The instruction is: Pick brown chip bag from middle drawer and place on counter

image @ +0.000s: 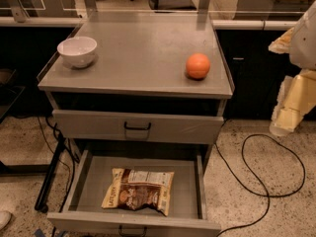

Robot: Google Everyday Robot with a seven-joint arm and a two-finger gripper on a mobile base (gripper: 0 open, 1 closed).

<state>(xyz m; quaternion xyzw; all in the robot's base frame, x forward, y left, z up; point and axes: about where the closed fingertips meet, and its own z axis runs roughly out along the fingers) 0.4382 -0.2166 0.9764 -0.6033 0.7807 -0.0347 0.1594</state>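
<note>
The brown chip bag lies flat in the open middle drawer, label side up, a little left of the drawer's centre. The drawer is pulled out toward me, its black handle at the bottom edge. The counter is the grey cabinet top above it. My gripper hangs at the far right edge of the view, beside the cabinet and well away from the bag, higher than the closed upper drawer. It holds nothing that I can see.
A white bowl stands at the counter's left. An orange ball sits at its right front. The upper drawer is closed. Black cables loop on the floor to the right.
</note>
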